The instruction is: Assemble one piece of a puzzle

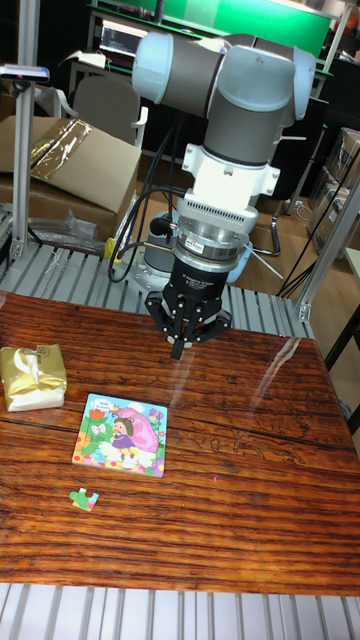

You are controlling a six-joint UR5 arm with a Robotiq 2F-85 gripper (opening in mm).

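Observation:
A colourful square puzzle board (121, 435) with a cartoon girl lies flat on the wooden table (240, 500), left of centre. One loose puzzle piece (84, 498), small and green-toned, rests on the table just below the board's lower left corner. My gripper (179, 347) hangs above the table, up and to the right of the board, pointing down. Its dark fingers (181, 338) are close together with nothing visible between them.
A gold-wrapped packet (32, 376) sits at the table's left edge, beside the board. Behind the table run a metal frame (70, 275), cables, a cardboard box (70, 165) and a chair. An angled metal post (330, 250) stands at the right.

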